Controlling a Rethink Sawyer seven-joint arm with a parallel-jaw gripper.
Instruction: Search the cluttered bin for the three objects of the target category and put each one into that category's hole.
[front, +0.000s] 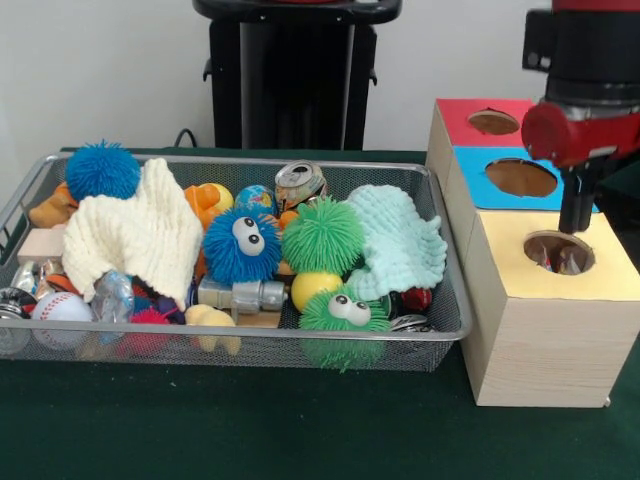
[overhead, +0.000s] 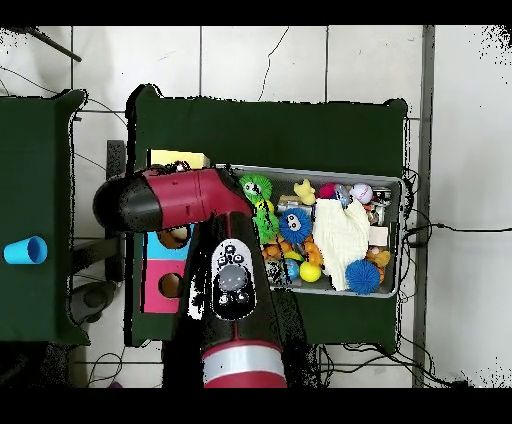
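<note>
Red and black arm: it ends in a gripper (front: 577, 205) hanging just above the hole (front: 558, 251) in the yellow-topped box (front: 600, 278).
Jaws: a single dark shaft shows; I cannot tell whether they are parted or holding anything.
Hole below jaws: something small lies inside, too dim to name.
Bin (front: 440, 330): off to the jaws' side across the box edge, on the green surface (front: 300, 430), piled with fuzzy balls, cloths and a can.
Coming move: likely a sideways swing to the bin.
</note>
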